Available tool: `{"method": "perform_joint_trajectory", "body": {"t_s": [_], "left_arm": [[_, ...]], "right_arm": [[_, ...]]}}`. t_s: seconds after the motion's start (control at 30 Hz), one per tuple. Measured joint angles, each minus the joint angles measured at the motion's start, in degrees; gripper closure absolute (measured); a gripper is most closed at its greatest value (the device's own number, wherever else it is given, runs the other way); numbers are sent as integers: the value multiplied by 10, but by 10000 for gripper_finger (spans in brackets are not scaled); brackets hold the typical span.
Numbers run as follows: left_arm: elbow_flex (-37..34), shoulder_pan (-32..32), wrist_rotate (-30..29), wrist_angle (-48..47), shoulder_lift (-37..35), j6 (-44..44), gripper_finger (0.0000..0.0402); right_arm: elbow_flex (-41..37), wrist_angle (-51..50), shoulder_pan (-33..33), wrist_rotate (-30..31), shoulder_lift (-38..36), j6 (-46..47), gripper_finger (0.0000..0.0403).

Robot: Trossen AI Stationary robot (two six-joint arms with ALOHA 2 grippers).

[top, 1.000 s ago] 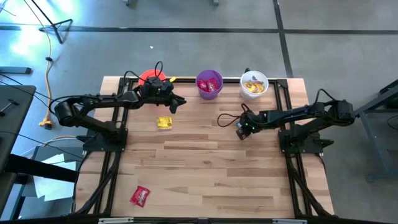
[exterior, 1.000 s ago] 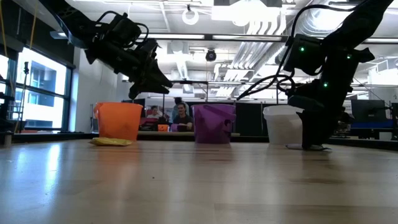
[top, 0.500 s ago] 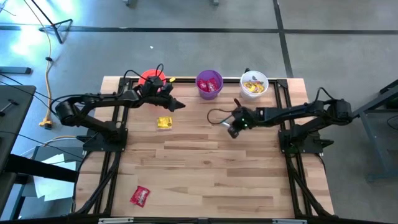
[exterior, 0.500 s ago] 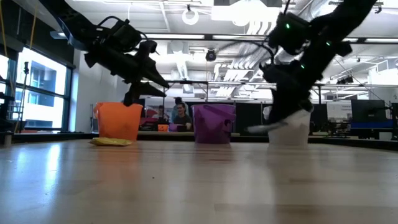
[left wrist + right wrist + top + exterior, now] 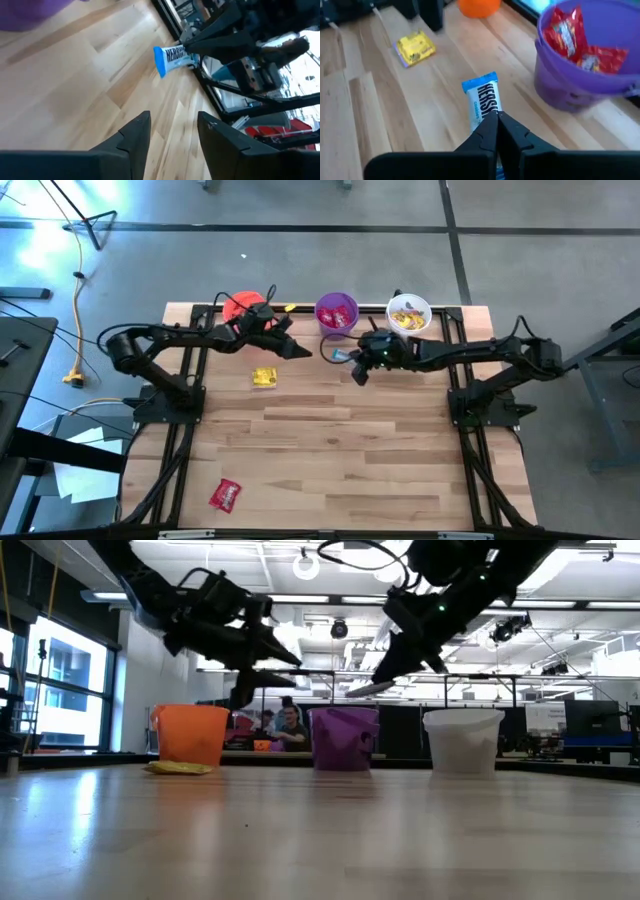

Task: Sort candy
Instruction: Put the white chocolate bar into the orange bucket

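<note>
My right gripper (image 5: 355, 363) is shut on a slim blue-and-white candy bar (image 5: 482, 97) and holds it in the air beside the purple cup (image 5: 336, 313), which has red candies in it. My left gripper (image 5: 290, 345) hovers open above the table between the orange cup (image 5: 243, 305) and the purple cup, pointing toward the bar (image 5: 172, 56). A yellow candy (image 5: 264, 377) lies flat on the table below the left gripper. A red candy (image 5: 226, 495) lies flat near the front left corner. The white cup (image 5: 408, 315) has yellow candies in it. My right gripper pinches the bar between its two fingers, on the printed white part (image 5: 489, 111) behind the bar's free blue end (image 5: 479, 83). The fingers lie along the bar and slant down toward the table's left. The bar sticks out past the fingertips, lifted clear of the table.
The three cups stand in a row along the table's far edge. Black frame rails (image 5: 185, 420) run along the left and right sides by the arm bases. Bare wood (image 5: 340, 450) fills the middle and near part of the table. People sit in the room beyond (image 5: 290, 725).
My right gripper has risen from the table with the blue-and-white bar and swung toward the left and far edge, up beside the purple cup. The bar is lifted clear now. My left gripper has shifted a little toward the right.
</note>
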Motion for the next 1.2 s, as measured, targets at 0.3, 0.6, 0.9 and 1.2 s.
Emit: {"method": "perform_joint_trajectory", "body": {"t_s": [0.3,0.6,0.9,1.2], "left_arm": [[64,-3,32,9,104,24,233],[98,-6,102,114,171,-12,233],[100,-2,115,171,177,-41,236],[100,-2,123,177,177,-40,289]], "right_arm": [[40,14,0,-6,38,-20,403],[41,39,0,-24,40,-19,403],[41,45,0,-26,40,-20,403],[41,76,0,-25,40,-34,403]]}}
